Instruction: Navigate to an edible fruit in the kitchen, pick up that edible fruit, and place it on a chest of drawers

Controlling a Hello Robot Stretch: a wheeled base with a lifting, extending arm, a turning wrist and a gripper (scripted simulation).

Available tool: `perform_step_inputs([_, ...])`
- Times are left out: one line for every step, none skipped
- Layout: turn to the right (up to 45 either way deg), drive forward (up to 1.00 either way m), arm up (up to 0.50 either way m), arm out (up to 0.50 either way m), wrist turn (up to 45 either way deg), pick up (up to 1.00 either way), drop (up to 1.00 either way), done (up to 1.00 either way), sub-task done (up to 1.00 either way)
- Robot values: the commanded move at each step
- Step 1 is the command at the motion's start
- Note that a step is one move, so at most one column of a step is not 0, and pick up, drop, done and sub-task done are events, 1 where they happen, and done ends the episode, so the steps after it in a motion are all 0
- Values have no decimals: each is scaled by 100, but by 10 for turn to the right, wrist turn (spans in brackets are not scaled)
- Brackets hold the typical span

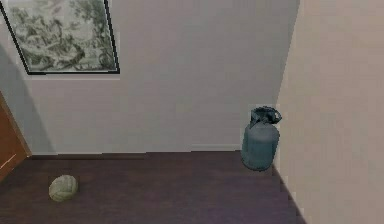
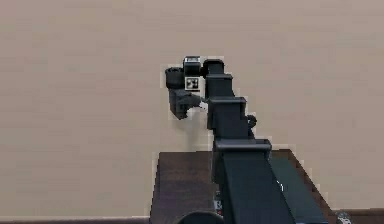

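**Fruit or not, I can't say: a pale round lump [image 1: 63,188] lies on the floor [image 1: 170,190]**

Two walls meet in the corner ahead: a grey-white wall [image 1: 190,90] facing me and a beige wall [image 1: 340,120] along the forward view's right. The floor below them is a dark plum-brown.

In the arm side view the arm [image 2: 240,150] comes up from the bottom edge as a dark stepped bar. It is set against plain beige wall, with a raised dark surface beneath it.

High on the grey-white wall, at the forward view's upper left, hangs a black-framed picture [image 1: 65,35], busy and greenish. A strip of brown wood [image 1: 8,140] shows at the left edge; door or furniture, I cannot tell.

In the corner a blue-grey can [image 1: 261,140] stands upright on the floor, close against the beige wall. Well apart from it, at the lower left, the round lump lies on bare floor. It is pale green-grey and too small for me to call it a fruit.

At the arm's far end, by the two white marker squares [image 2: 176,78], the fingers [image 2: 183,108] show against the wall. I cannot tell whether they are spread or pressed together, nor whether they hold anything.
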Motion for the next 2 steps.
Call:
perform_step_inputs([0,0,0,-8,0,0,0,0,0])
perform_step_inputs([0,0,0,0,0,0,0,100,0])
